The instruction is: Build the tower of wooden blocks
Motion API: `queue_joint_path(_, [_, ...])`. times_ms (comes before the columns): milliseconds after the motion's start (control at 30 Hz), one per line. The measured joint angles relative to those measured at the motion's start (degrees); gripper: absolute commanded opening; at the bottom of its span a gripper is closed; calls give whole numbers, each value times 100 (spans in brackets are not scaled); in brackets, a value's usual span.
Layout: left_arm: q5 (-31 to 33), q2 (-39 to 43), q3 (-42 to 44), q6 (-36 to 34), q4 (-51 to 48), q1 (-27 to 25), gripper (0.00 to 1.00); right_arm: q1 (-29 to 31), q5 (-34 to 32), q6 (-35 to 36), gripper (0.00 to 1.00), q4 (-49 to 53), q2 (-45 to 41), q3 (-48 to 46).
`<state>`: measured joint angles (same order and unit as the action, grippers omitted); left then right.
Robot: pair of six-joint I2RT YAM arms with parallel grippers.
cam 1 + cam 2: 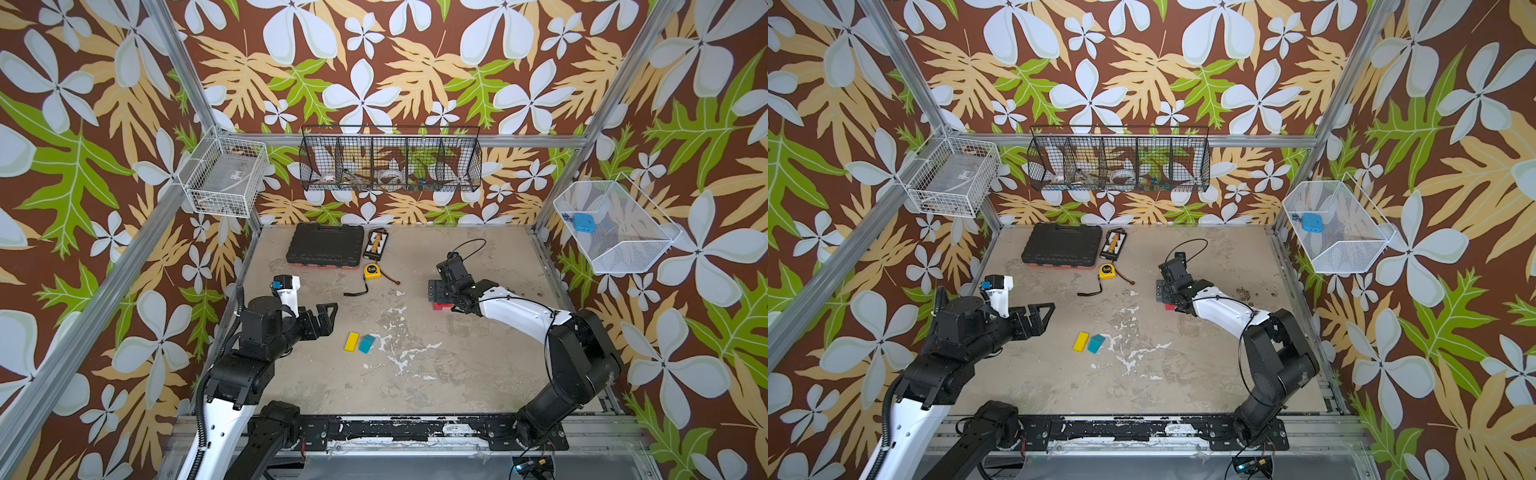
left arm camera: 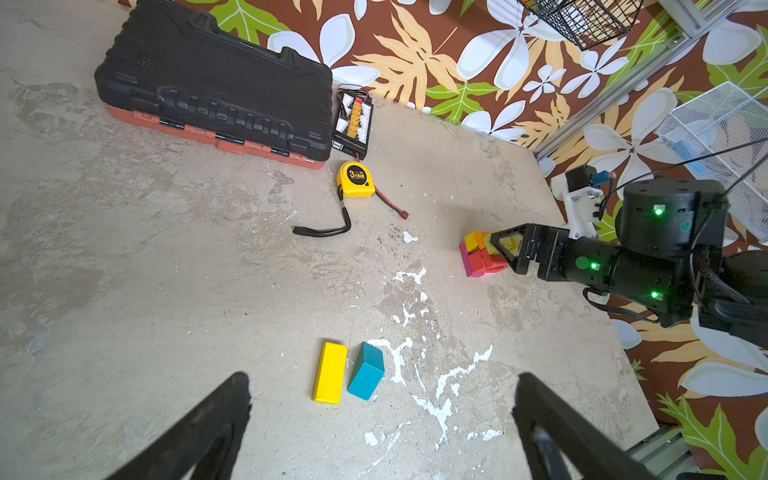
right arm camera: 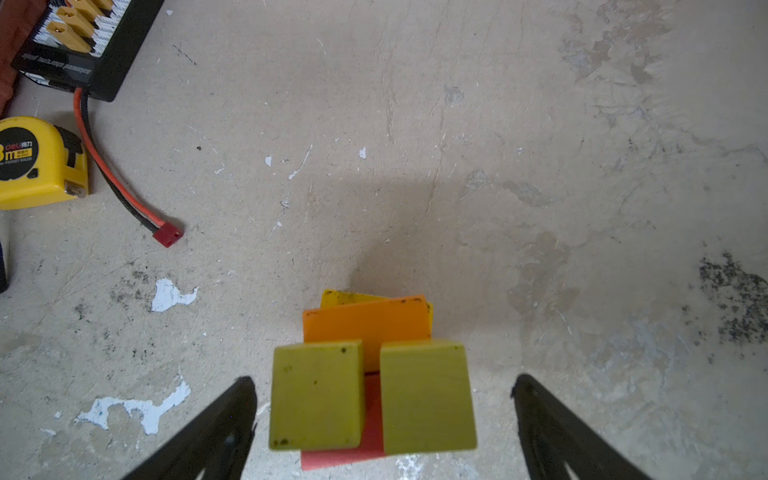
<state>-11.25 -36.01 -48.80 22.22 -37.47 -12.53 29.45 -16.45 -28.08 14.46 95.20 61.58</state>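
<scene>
The tower (image 2: 478, 257) stands right of the floor's middle: magenta and red low down, yellow and orange above. In the right wrist view two lime blocks (image 3: 316, 395) (image 3: 426, 399) sit side by side on top, over an orange block (image 3: 365, 324) and a red one (image 3: 365, 440). My right gripper (image 3: 384, 382) is open around the two lime blocks, with a gap on each side. In both top views it hides most of the tower (image 1: 441, 306). A yellow brick (image 1: 351, 341) and a teal block (image 1: 367, 344) lie together on the floor. My left gripper (image 1: 332, 318) hovers open and empty just left of them.
A black tool case (image 1: 326, 245), a charger board (image 1: 376, 244) and a yellow tape measure (image 1: 373, 271) with strap and red-black cable lie at the back. Wire baskets hang on the walls: black (image 1: 390, 160) at the back, white ones left (image 1: 226, 176) and right (image 1: 615, 228).
</scene>
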Motion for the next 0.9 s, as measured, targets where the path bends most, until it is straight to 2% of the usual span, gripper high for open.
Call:
queue_joint_path(400, [-20,0,0,0,0,0,100,-17,92,4,77,-28,109,48])
queue_joint_path(667, [-20,22,0,0,0,0,100,-20,96,24,61,-26,190,96])
queue_joint_path(900, [-20,20,0,0,0,0,100,-20,98,26,57,-28,208,111])
